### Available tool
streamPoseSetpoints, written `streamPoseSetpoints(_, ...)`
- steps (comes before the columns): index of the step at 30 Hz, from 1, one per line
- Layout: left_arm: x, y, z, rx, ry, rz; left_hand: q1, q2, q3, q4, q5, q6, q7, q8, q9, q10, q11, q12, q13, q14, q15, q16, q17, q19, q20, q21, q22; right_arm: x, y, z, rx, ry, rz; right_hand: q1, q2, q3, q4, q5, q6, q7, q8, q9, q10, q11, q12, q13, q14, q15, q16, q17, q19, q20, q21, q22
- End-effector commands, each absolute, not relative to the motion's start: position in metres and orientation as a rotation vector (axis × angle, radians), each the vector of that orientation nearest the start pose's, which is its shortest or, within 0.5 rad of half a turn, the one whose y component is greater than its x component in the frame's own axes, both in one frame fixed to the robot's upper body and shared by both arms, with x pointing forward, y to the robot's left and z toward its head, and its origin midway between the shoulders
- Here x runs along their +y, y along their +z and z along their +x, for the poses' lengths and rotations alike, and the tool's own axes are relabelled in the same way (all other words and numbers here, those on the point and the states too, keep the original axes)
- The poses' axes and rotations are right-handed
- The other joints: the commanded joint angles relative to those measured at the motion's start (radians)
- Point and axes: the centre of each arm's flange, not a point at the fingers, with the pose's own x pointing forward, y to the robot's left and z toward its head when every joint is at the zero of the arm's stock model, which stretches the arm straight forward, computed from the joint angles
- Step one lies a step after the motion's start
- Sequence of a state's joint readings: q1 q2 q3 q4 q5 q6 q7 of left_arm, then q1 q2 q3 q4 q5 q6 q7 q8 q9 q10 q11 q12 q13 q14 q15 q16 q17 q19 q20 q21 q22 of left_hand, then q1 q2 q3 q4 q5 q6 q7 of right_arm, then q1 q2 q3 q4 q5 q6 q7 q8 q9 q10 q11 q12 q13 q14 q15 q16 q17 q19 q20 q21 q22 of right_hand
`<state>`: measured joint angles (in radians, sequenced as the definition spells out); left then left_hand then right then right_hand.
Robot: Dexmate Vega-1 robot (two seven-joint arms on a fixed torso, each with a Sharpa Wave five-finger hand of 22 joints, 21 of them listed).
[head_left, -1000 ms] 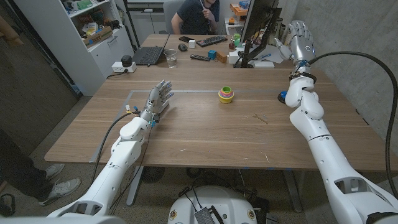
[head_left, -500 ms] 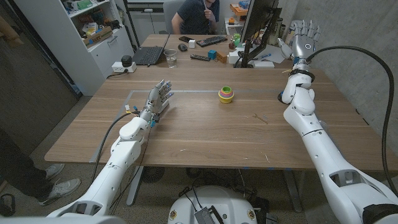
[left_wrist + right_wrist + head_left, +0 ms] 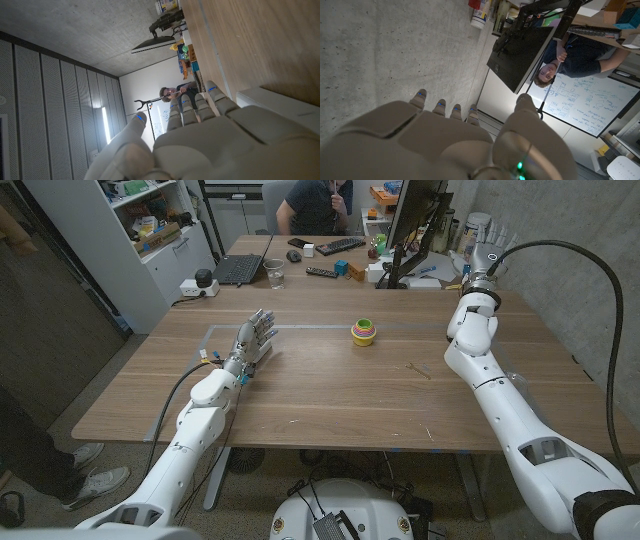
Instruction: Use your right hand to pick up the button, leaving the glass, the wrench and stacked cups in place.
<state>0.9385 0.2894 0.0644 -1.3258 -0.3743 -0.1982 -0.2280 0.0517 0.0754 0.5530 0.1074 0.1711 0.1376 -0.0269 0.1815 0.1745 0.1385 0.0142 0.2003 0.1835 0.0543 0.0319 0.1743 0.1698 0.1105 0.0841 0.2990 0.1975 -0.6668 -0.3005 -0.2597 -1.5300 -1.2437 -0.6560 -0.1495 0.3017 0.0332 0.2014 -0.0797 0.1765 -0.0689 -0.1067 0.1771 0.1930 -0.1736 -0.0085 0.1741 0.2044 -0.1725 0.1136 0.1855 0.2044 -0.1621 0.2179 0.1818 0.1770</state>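
Right arm on the move: over the past second the robot's right forearm has swung inward and stood up straighter, while its right hand stays lifted high over the far right corner of the table, just beside a dark monitor. The fingers are spread and point upward, and nothing is in them; the right wrist view shows the same, with the hand reaching only toward a concrete wall.

The left hand has not shifted. It waits on the left side of the table with its fingers stretched forward, slightly apart and empty.

The button itself cannot be made out now. A small blue spot that showed beside the right forearm a second ago is covered by the arm, and it may be the button — from where I stand I cannot say.

Stacked cups sit at the table's middle. What looks like the wrench, thin and small, lies nearer the right arm, and the glass stands far back by a laptop, well apart from both.

A button should be light, hard, flat and apt to skid — best pinched at its rim between thumb and fingertip. From this raised pose the hand would first have to come well down.
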Motion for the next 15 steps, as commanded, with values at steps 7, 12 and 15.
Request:
streamPoseSetpoints(7, 0.300, -0.051, 0.646, -0.574, -0.214, -0.011, -0.003, -0.003, -0.003, -0.001, 0.007, 0.008, -0.006, 0.004, 0.005, 0.003, -0.006, 0.004, 0.005, 0.002, -0.007, 0.007, 0.004, 0.011, -0.002, -0.007, 0.002, -0.334, 0.136, 0.616, -0.167, -0.992, -1.306, -0.010, -0.011, -0.011, -0.004, 0.008, -0.042, 0.002, -0.005, 0.005, -0.116, 0.022, 0.004, 0.002, -0.108, 0.018, 0.009, 0.002, 0.003, -0.001, 0.013, 0.003)
streamPoseSetpoints(12, 0.300, -0.052, 0.647, -0.572, -0.214, -0.009, -0.003, -0.003, -0.004, -0.001, 0.006, 0.007, -0.006, 0.004, 0.005, 0.003, -0.005, 0.004, 0.005, 0.002, -0.007, 0.007, 0.004, 0.011, -0.002, -0.008, 0.002, -0.340, 0.134, 0.621, -0.111, -0.965, -1.303, -0.022, -0.019, -0.020, -0.001, 0.010, -0.069, 0.002, -0.006, 0.006, -0.137, 0.026, 0.005, 0.002, -0.115, 0.023, 0.010, 0.004, 0.006, 0.000, 0.014, 0.004)
streamPoseSetpoints(15, 0.300, -0.052, 0.647, -0.572, -0.212, -0.011, -0.004, -0.004, -0.004, -0.002, 0.006, 0.007, -0.007, 0.004, 0.005, 0.003, -0.005, 0.004, 0.005, 0.002, -0.007, 0.007, 0.004, 0.010, -0.002, -0.008, 0.002, -0.341, 0.130, 0.623, -0.109, -0.971, -1.297, -0.031, -0.025, -0.027, 0.002, 0.012, -0.078, 0.003, -0.001, 0.007, -0.138, 0.025, 0.011, 0.002, -0.083, 0.023, 0.026, 0.005, 0.015, 0.000, 0.018, 0.005)
